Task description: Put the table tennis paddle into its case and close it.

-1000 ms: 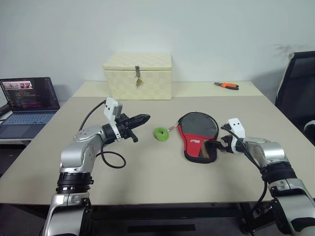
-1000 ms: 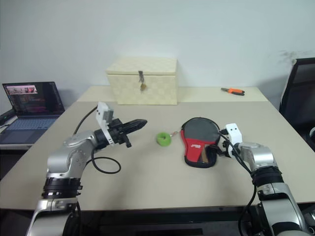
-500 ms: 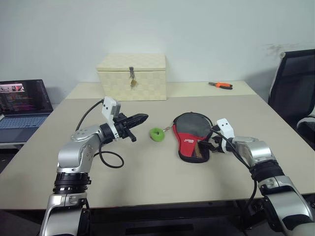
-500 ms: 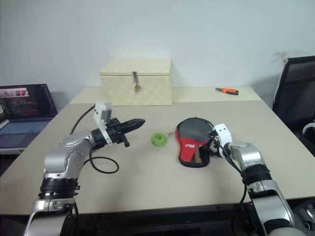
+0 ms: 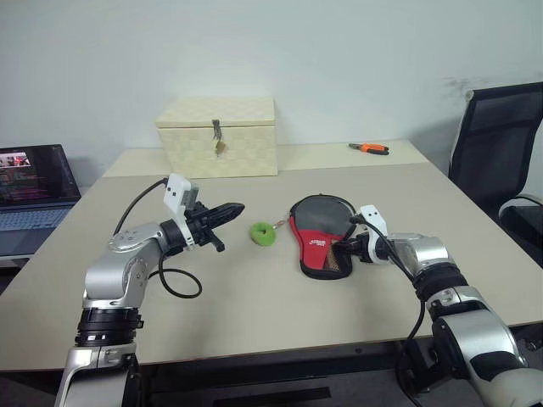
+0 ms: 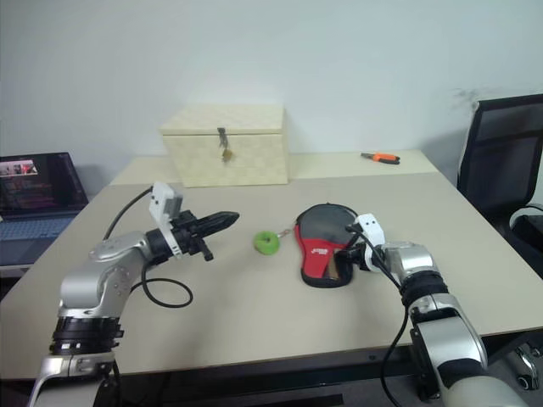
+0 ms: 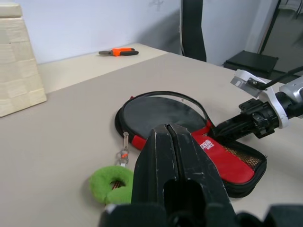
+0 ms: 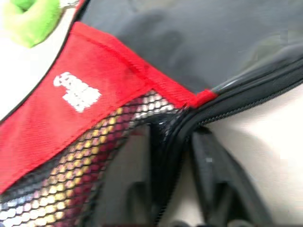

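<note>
The case (image 5: pixel 318 222) lies flat mid-table, dark grey at the far end, red with a white logo and a mesh pocket (image 8: pixel 71 165) at the near end. The table tennis paddle is in the case, its handle showing through the mesh. My right gripper (image 5: pixel 344 248) lies low at the case's near right edge, shut on the black zipper rim (image 8: pixel 173 142), one finger on each side of it. A green ring (image 5: pixel 263 233) on a short chain lies just left of the case. Left of the ring, my left gripper (image 5: pixel 229 209) hovers shut and empty, pointing at it.
A cream latched box (image 5: pixel 216 136) stands at the back of the table, with an orange-handled tool (image 5: pixel 368 148) at the back right. A laptop (image 5: pixel 34 174) sits on a side desk to the left and a black chair (image 5: pixel 501 144) stands to the right.
My right gripper has slid left onto the case's near edge and closed from wide open onto the zipper rim. The left gripper has stayed shut. The view has swung to the right.
</note>
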